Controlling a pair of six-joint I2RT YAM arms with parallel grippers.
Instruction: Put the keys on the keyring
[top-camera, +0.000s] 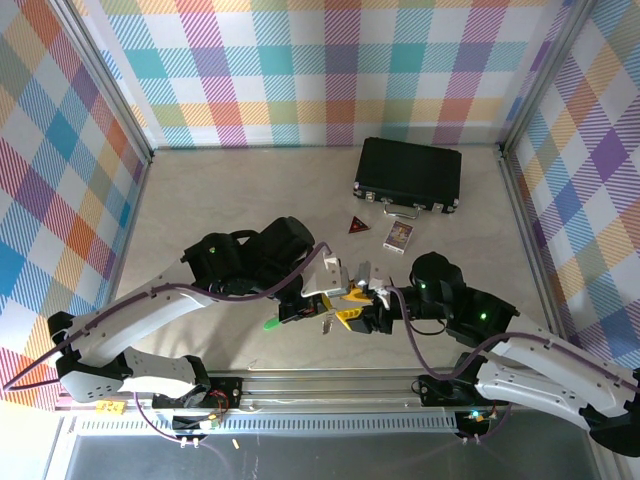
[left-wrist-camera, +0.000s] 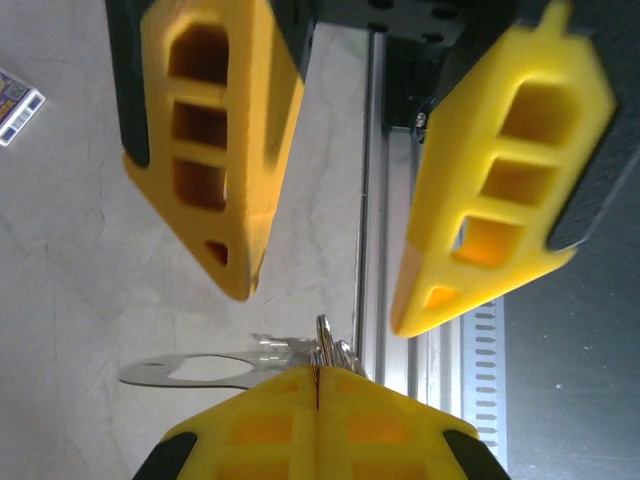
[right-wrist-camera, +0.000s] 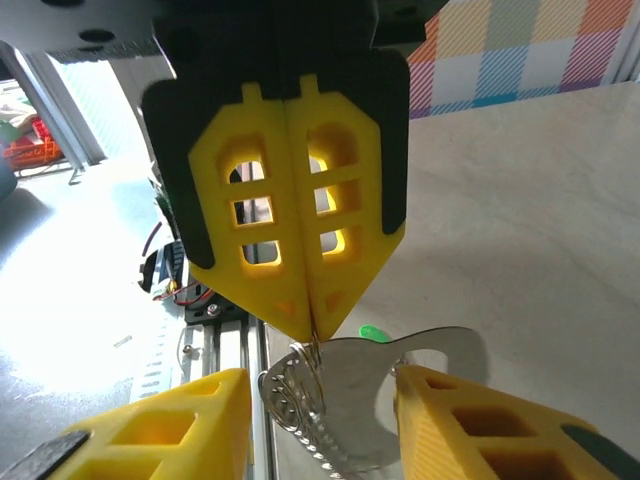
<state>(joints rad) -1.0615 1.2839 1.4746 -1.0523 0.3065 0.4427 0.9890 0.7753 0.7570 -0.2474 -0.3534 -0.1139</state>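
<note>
Because both arms meet just beyond the front rail (top-camera: 330, 385), I have little room on the near side: the table (top-camera: 200, 210) ends right under the work.

The left gripper (left-wrist-camera: 316, 385) has its fingers pressed together, pinching the keyring (right-wrist-camera: 290, 400) at its top. The pale chain loop falls from that pinch toward my right wrist camera. A flat silver metal plate (left-wrist-camera: 190, 370) with an oval hole sticks out from the same pinch. Its long axis is square to the rail and points inward over the table. I cannot tell whether it is a key's blade.

The right gripper (right-wrist-camera: 322, 375) faces the left one tip to tip, its fingers spread to either side of chain and plate. Whether a pad touches the plate I cannot tell.

Seen from above, the green key (top-camera: 272, 324) shows its head just left of the grippers, near the front edge. Its blade is hidden, so I cannot give its direction.

Farther out, a small card (top-camera: 398, 236) and a red triangle (top-camera: 357, 226) lie side by side, apart from the grippers. Beyond them a black case (top-camera: 408, 175) sits close to the back wall (top-camera: 320, 90), its long side along it. The left half of the table is open room up to the side wall (top-camera: 60, 200).
</note>
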